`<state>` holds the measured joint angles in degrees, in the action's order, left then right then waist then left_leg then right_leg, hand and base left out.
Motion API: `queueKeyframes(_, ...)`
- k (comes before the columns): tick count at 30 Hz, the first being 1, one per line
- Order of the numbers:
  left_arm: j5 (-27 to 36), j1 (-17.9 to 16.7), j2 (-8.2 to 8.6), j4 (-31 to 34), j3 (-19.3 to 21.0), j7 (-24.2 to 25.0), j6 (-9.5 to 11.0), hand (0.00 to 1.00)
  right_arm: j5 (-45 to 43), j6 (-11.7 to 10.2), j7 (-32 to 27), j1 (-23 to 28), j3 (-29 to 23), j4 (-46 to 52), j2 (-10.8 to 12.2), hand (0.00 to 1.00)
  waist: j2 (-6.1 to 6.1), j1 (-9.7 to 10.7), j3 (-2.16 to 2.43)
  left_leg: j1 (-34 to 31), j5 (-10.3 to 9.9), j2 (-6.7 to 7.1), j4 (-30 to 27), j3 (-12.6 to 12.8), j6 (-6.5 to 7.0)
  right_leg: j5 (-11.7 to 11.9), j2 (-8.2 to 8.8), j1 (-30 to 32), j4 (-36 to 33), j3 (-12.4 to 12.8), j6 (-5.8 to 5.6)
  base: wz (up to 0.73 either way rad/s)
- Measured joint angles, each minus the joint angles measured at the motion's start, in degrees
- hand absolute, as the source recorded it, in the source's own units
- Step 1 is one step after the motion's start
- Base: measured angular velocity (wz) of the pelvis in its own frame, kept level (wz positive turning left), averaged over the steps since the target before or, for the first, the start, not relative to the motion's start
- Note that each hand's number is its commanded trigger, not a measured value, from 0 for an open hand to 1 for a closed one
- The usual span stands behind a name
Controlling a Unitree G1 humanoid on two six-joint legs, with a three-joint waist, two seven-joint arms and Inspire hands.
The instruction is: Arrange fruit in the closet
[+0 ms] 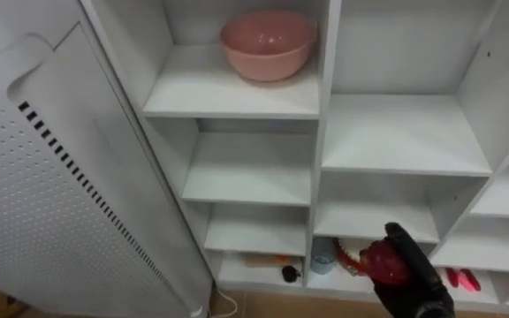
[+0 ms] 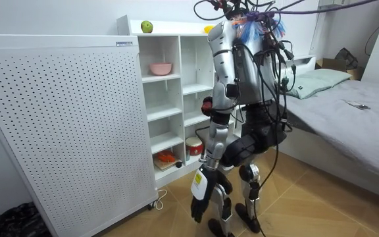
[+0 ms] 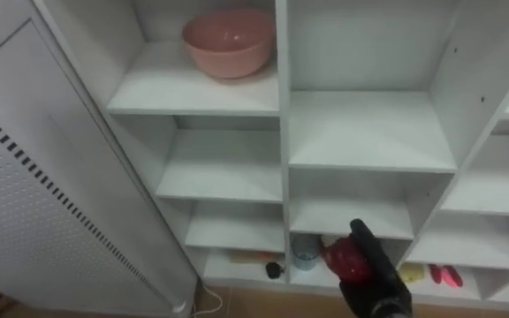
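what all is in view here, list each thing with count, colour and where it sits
shelf unit: 1, white, in front of the robot
bowl: 1, pink, upper left compartment
panel: 1, white with holes, left of the shelf unit
cup: 1, pale blue, bottom row
long item: 1, orange, bottom left compartment, too small to name
apple: 1, green, on top of the shelf unit
bed: 1, grey cover, room view's right
fruit: 1, red, in the right hand, in front of the bottom row
right hand: black, curled round the fruit
left hand: hangs at the robot's side
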<state>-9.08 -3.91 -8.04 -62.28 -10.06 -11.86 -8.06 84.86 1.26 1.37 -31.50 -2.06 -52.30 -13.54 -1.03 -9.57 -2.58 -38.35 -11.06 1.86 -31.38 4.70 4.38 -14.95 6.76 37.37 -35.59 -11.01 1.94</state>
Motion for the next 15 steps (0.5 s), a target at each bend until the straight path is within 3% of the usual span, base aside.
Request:
queueKeyframes(4,3.9,0.1,-0.12,0.4,-1.1,0.0,0.1,0.0,5.3,0.0,-0.1,-3.3,-2.1,-2.9,-2.0,1.0,0.13,-0.1,-0.05,-3.0,0.3,0.83,-0.9,0.3,0.11,-0.8,1.35,3.9,-3.1,0.2,0.23,0.08)
queueKeyframes(9,5.1,0.4,-0.21,1.8,-1.5,0.0,0.1,0.0,7.2,-0.4,-0.6,-7.4,-3.4,-3.4,-4.8,1.0,0.21,-0.4,-0.1,-6.7,0.3,0.66,-2.7,0.7,0.12,-0.9,1.3,7.8,-4.5,0.7,0.36,0.0)
queueKeyframes(15,5.1,1.1,-0.25,2.9,-2.7,0.1,1.0,0.0,8.2,-1.2,-1.3,-9.4,-5.0,-3.4,-5.5,1.0,0.23,-0.4,-0.12,-8.7,-0.4,0.75,-4.2,1.0,0.28,-1.3,1.88,9.8,-6.4,0.6,0.42,0.03)
